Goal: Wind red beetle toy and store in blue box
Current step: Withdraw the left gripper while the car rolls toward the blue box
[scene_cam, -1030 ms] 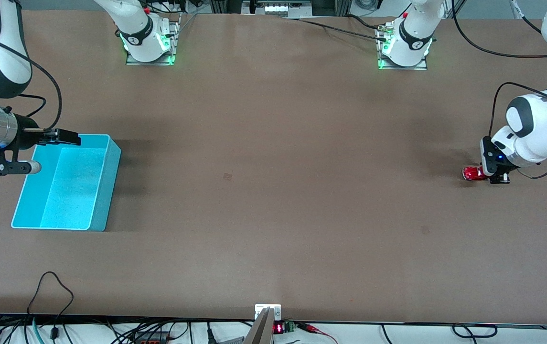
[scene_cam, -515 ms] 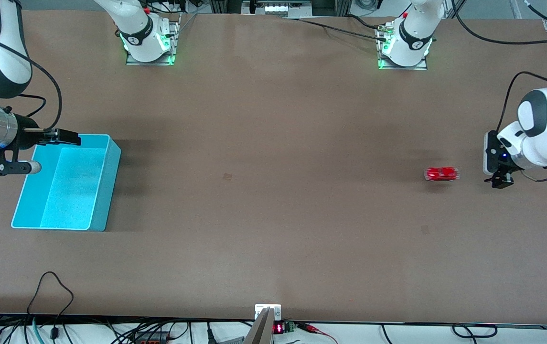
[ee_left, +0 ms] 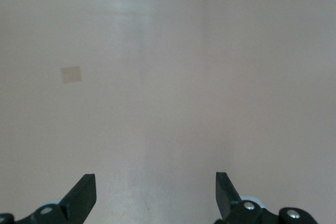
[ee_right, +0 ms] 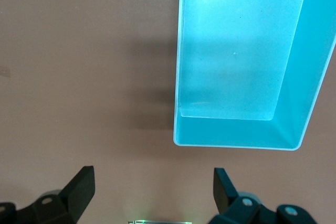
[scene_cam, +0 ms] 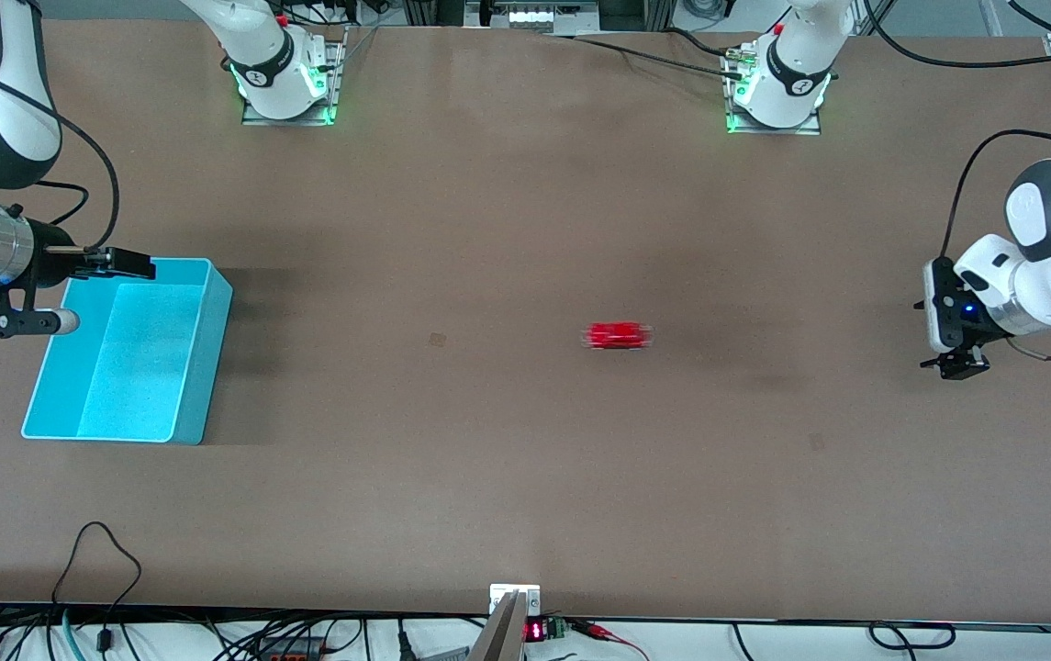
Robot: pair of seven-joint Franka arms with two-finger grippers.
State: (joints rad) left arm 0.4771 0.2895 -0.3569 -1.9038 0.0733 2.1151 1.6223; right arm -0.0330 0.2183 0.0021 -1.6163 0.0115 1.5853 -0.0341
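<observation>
The red beetle toy (scene_cam: 617,336) is on the bare table near its middle, blurred with motion, apart from both grippers. It is hidden from both wrist views. The blue box (scene_cam: 204,367) stands empty at the right arm's end of the table and also shows in the right wrist view (ee_right: 231,132). My left gripper (scene_cam: 952,365) is open and empty well above the table at the left arm's end; its wrist view (ee_left: 156,187) shows only bare table. My right gripper (scene_cam: 144,268) is open and empty, held over the box's rim; in its wrist view (ee_right: 153,182) its fingers stand wide apart.
A small darker square patch (scene_cam: 437,339) marks the table between the car and the box. Cables and a small bracket (scene_cam: 514,597) lie along the table's edge nearest the camera. The two arm bases (scene_cam: 286,83) (scene_cam: 777,92) stand along the top.
The car left my left gripper and has rolled across the table toward the right arm's end. The left gripper let go and drew back a little. The right arm has not moved.
</observation>
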